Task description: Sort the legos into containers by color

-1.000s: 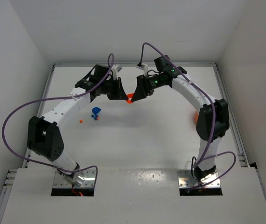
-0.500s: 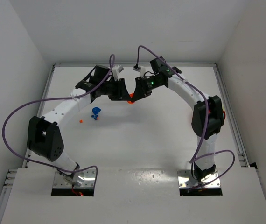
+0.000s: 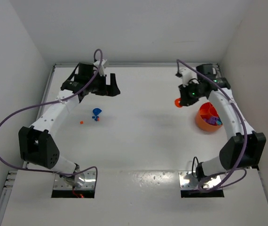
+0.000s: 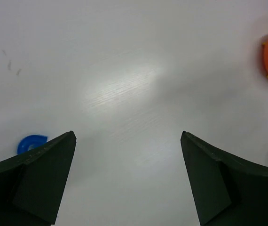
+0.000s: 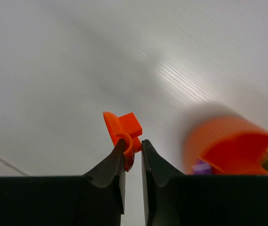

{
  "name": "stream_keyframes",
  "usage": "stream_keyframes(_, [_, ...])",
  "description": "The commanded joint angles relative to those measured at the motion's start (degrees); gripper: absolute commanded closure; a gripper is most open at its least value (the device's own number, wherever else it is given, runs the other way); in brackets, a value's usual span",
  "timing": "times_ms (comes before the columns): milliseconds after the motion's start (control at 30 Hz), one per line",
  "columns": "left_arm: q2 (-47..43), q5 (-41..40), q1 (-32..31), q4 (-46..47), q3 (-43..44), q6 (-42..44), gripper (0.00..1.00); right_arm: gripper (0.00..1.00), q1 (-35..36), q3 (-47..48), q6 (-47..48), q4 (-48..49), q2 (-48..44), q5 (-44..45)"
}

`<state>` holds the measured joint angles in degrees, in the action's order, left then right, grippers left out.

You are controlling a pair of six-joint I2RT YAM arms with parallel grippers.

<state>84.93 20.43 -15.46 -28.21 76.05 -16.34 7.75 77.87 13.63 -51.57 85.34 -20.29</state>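
The right tool (image 5: 133, 149) is clamped on a small orange lego (image 5: 123, 128), a bright piece with a square block joined to a curved rim, toward the far right corner of the white counter (image 3: 143, 136). Just beside it, near the right edge, sits the round orange tub (image 3: 202, 125), with purple bricks (image 3: 213, 121) in its compartments. The left tool (image 4: 127, 136) has its fingers spread wide apart near the far left corner, and a blue rounded lego (image 3: 97, 112) and a tiny orange brick (image 3: 82, 122) lie on the counter's left half.
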Motion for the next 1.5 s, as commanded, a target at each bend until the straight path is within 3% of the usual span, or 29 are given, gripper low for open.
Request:
stream_keyframes(0, [-1.4,-5.5,0.5,-1.6,3.7,6.2,0.0,1.0,-8.9,-3.8,9.3,-4.6,-3.2,14.5])
stream_keyframes(133, [-0.9,-4.3,0.5,-3.7,4.9,11.4,0.0,1.0,-17.9,-5.6,15.1,-4.6,-4.5,19.1])
stream_keyframes(333, [-2.2,-5.0,0.5,-3.7,2.2,13.3,0.0,1.0,-24.6,-0.9,16.3,-4.6,3.6,19.0])
stream_keyframes(900, [-6.0,-10.3,2.3,-4.2,-3.9,15.5,0.0,1.0,-27.0,2.1,15.7,-0.2,11.1,23.5])
stream_keyframes(1333, [-6.0,-8.6,2.8,-5.4,-5.1,15.5,0.0,1.0,-30.3,8.4,15.7,-7.0,9.8,9.1])
stream_keyframes(1467, [-6.0,-8.6,2.8,-5.4,-5.1,15.5,0.0,1.0,-30.9,9.0,15.7,-6.9,11.2,11.0])
